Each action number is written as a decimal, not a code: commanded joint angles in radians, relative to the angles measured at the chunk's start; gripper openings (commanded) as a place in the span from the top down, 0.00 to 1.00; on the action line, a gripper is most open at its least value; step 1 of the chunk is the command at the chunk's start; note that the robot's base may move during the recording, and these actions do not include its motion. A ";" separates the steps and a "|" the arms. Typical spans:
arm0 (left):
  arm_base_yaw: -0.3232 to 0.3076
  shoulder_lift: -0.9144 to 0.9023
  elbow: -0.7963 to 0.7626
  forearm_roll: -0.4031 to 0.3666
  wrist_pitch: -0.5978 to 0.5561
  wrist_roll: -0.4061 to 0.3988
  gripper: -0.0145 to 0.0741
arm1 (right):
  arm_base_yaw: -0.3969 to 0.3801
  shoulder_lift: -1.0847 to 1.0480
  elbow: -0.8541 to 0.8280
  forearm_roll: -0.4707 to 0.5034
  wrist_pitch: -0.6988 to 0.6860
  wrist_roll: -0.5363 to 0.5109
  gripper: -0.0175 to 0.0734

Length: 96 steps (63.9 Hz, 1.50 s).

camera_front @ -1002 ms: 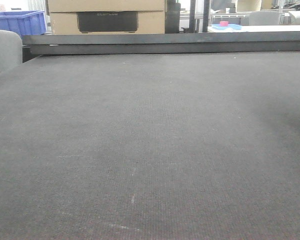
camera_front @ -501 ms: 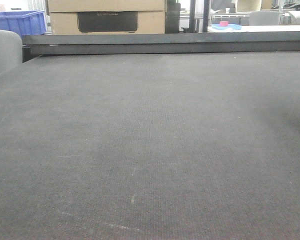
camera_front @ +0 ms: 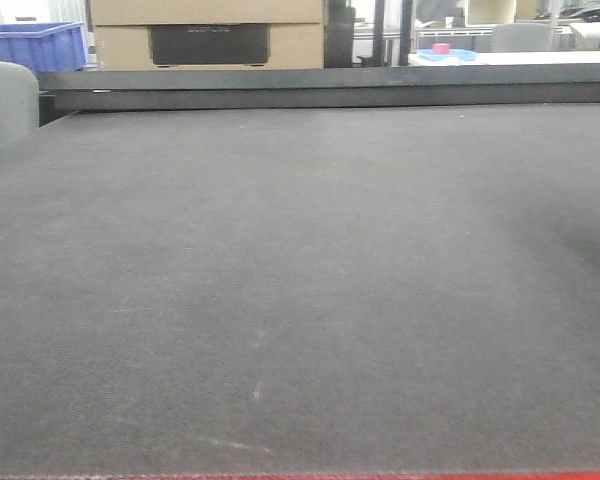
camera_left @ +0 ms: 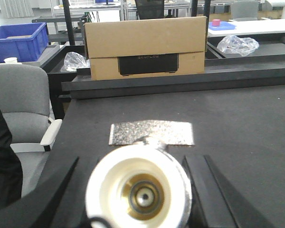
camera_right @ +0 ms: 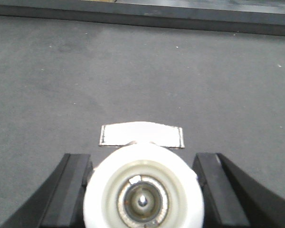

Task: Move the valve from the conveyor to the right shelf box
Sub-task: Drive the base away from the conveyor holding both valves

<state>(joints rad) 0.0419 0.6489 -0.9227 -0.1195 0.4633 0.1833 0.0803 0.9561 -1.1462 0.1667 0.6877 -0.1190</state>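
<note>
Left end effector [camera_left: 136,159] clamps one white-capped valve [camera_left: 138,190], right end effector [camera_right: 142,156] another valve [camera_right: 142,194], over the conveyor [camera_front: 300,300]. The cardboard box [camera_left: 145,38] bears a dark label [camera_left: 148,64], its lettering too faint to read.

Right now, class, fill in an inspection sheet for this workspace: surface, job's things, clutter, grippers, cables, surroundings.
Surface: conveyor, dark woven belt with faint white scuffs; bare in the front view.
Job's things: one valve in the left gripper, another valve in the right gripper; shelf box in view.
Clutter: pale rectangular patch beyond each valve; nature unclear.
Grippers: both closed against a valve's white cap.
Cables: nothing seen.
Surroundings: cardboard box, blue crate, grey chair, plastic bag.
</note>
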 commanded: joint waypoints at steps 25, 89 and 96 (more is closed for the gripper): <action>-0.005 -0.006 -0.007 -0.009 -0.062 -0.006 0.96 | 0.000 -0.012 -0.018 -0.003 -0.075 -0.003 0.98; -0.005 -0.006 -0.007 -0.009 -0.062 -0.006 0.96 | 0.000 -0.012 -0.018 -0.003 -0.075 -0.003 0.98; -0.005 -0.006 -0.007 -0.009 -0.062 -0.006 0.96 | 0.000 -0.012 -0.018 -0.003 -0.075 -0.003 0.98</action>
<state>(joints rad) 0.0419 0.6489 -0.9227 -0.1195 0.4616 0.1833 0.0824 0.9561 -1.1462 0.1665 0.6877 -0.1190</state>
